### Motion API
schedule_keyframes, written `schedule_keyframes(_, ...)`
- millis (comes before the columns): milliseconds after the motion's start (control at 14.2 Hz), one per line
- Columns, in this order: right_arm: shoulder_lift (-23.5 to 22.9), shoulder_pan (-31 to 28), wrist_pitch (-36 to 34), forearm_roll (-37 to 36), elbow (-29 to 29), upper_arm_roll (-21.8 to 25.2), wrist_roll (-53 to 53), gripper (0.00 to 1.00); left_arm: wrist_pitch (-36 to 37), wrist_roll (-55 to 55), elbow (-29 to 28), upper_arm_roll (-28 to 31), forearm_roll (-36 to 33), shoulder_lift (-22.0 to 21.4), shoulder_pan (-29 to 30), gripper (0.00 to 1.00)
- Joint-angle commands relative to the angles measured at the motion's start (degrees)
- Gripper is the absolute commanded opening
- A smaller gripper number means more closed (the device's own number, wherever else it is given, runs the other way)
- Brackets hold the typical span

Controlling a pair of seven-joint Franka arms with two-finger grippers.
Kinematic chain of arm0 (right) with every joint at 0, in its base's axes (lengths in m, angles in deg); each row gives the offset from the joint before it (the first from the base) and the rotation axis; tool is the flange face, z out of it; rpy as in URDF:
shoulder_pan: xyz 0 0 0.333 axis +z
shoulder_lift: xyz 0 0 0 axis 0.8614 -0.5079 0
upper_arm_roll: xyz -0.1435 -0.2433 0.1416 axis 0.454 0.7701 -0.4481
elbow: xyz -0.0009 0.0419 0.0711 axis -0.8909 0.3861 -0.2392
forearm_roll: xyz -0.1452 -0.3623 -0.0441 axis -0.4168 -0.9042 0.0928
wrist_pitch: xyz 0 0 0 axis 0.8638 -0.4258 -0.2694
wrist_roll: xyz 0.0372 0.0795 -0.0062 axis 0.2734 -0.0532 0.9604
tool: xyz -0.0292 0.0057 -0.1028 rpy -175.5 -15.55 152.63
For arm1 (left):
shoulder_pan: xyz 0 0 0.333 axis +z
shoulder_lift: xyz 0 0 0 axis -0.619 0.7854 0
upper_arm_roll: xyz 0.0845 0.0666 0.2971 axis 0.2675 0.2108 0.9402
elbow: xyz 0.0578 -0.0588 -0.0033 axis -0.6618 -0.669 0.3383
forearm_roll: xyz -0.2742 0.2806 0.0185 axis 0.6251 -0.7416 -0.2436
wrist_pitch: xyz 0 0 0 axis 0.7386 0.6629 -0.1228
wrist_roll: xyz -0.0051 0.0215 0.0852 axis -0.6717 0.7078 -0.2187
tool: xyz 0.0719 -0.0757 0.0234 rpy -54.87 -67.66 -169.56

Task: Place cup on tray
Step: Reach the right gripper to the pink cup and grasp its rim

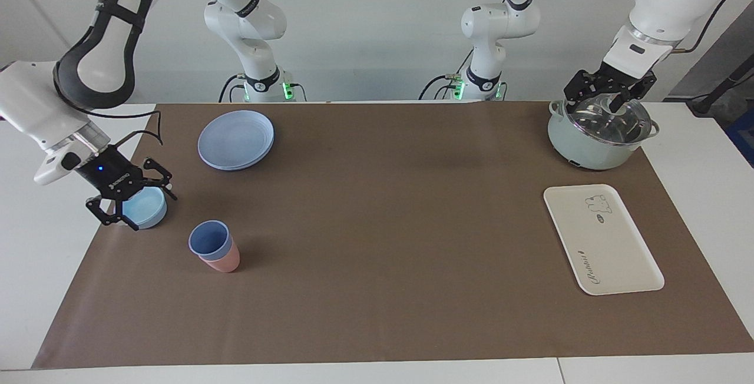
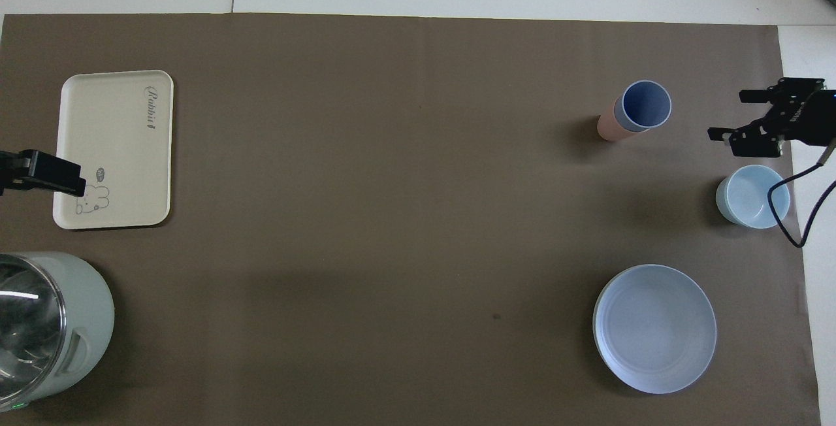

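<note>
Right fingers spread over bowl, left fingers spread, one cup, one tray

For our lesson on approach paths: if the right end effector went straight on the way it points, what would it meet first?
Probably the brown table mat, just short of the stacked cup; the right end effector points down and cupward. Depth is unclear.

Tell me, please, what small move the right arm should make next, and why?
Probably swing the open right gripper from above the bowl toward the cup. The cup is nested in a pink tumbler, untouched, and the tray lies at the left arm's end.
</note>
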Motion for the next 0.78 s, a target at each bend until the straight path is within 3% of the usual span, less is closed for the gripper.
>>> schedule_keyframes(0, -2.4, -1.5, -0.1, 7.9, 0.8, -0.5, 9.6, 1.0, 0.0, 0.6, -1.8, 0.0, 0.4, -1.6, 0.0, 1.0)
schedule_keyframes(353, -9.7, -4.0, -3.8, 21.6, 2.0, -0.5, 29.2, 1.0, -0.1, 0.7, -1.8, 0.0, 0.4, -1.7, -0.1, 1.0)
schedule_keyframes(494, -10.3, -3.8, -3.5, 23.3, 1.6, -0.5, 29.9, 1.0, -0.1, 0.7, -2.1, 0.0, 0.4, -1.8, -0.1, 1.0)
schedule_keyframes(706, -13.2, -2.9, -3.6, 32.3, 1.6, -0.8, 32.9, 1.0, -0.1, 0.7, -2.5, 0.0, 0.4, -2.0, -0.1, 1.0)
